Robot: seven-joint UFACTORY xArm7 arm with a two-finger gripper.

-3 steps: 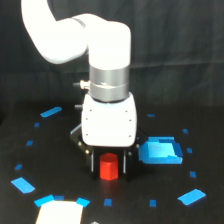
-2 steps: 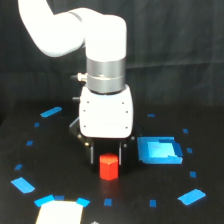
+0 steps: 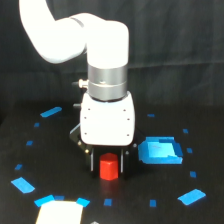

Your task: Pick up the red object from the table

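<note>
White arm over black table, gripper straddling red block.
Table (image 3: 30, 200) black with blue tape marks; arm (image 3: 100, 45) reaches straight down; flat blue square (image 3: 159, 151) on the exterior view's right. Gripper (image 3: 107, 164) fingers either side of the red object (image 3: 108, 168), near front centre; clamped or not, cannot tell, nor whether block is lifted.

A flat blue square (image 3: 160, 151) lies at three o'clock; a pale block (image 3: 59, 213) sits at seven o'clock, at the frame's bottom edge.

The red object (image 3: 108, 168) sits between the fingers (image 3: 93, 161).
</note>
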